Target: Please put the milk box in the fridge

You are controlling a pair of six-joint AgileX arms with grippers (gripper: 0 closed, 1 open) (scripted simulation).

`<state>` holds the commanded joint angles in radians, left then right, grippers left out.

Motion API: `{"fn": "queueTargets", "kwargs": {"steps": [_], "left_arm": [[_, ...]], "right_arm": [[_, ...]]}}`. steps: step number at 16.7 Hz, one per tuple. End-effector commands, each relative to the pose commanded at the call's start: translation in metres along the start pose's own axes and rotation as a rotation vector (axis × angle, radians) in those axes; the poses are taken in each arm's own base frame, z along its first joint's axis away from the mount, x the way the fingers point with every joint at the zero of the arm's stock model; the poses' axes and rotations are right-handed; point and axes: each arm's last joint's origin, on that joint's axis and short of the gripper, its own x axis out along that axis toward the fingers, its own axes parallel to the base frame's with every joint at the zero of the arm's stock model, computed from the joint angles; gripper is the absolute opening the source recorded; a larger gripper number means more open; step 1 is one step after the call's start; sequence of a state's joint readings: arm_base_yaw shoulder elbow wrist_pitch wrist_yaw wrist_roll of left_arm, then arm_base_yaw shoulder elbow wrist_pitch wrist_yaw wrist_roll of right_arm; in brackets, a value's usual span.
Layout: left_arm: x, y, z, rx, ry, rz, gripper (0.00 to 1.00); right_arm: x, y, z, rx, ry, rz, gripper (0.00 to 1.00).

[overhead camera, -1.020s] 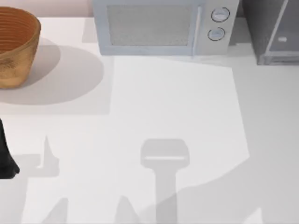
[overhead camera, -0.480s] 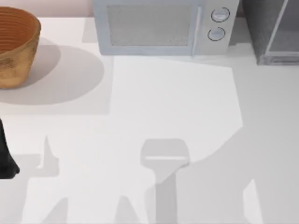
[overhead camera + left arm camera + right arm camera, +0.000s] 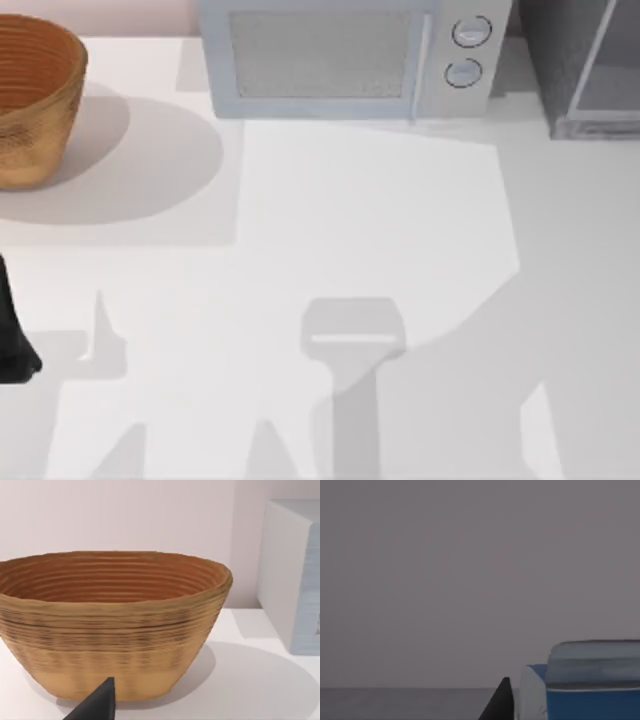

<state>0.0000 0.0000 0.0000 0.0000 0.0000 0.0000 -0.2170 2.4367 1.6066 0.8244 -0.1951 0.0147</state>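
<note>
Right wrist view: milk box (image 3: 592, 680), blue with a pale top, just beside the right tool's dark fingertip (image 3: 500, 702), against a plain grey surface; whether the tool grips it, cannot tell. Top view: fridge (image 3: 585, 65) at the counter's (image 3: 350, 220) far right; left arm (image 3: 12, 330) parked at the left edge.

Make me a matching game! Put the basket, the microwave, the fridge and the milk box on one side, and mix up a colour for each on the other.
Things:
1. basket
2. microwave
3. fridge
4. milk box

Colours:
A. dark grey
B. blue
C. woven tan and orange
D. light grey, with two round knobs

Pairs: 1-C, 2-D, 3-A, 4-B
</note>
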Motion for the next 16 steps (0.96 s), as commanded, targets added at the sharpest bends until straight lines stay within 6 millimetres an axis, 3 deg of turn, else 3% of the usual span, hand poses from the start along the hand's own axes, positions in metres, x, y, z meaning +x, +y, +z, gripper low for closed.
{"fn": "queueTargets", "kwargs": {"steps": [10,16], "left_arm": [[0.0,0.0,0.0,0.0,0.0,0.0,1.0],[0.0,0.0,0.0,0.0,0.0,0.0,1.0]], "right_arm": [[0.0,0.0,0.0,0.0,0.0,0.0,0.98],[0.0,0.0,0.0,0.0,0.0,0.0,1.0]]}}
